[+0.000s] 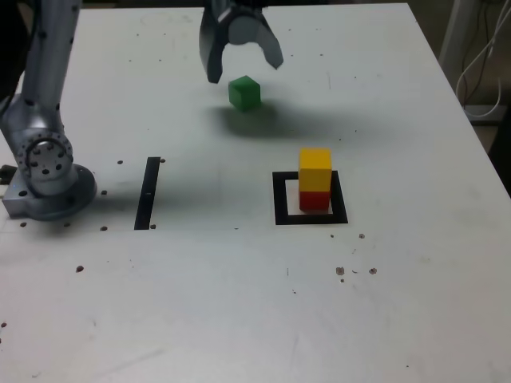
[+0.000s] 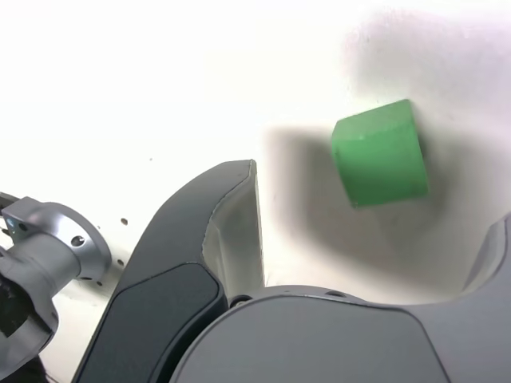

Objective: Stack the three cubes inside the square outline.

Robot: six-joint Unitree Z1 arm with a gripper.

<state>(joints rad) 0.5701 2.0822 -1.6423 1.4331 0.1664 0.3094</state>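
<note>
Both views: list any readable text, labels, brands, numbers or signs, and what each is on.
None readable in either view.
Green cube, yellow cube, red cube: no markings seen.
Square outline and black strip: plain black, no lettering.
Gripper: no lettering seen on its casing.
Arm base: small round spots or holes only; anything finer is too small to read.

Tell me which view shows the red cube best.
The exterior view: there the red cube sits inside the square outline, beneath the yellow cube, with part of its front visible. The wrist view does not show it at all; of the cubes, only the green one appears there.
</note>
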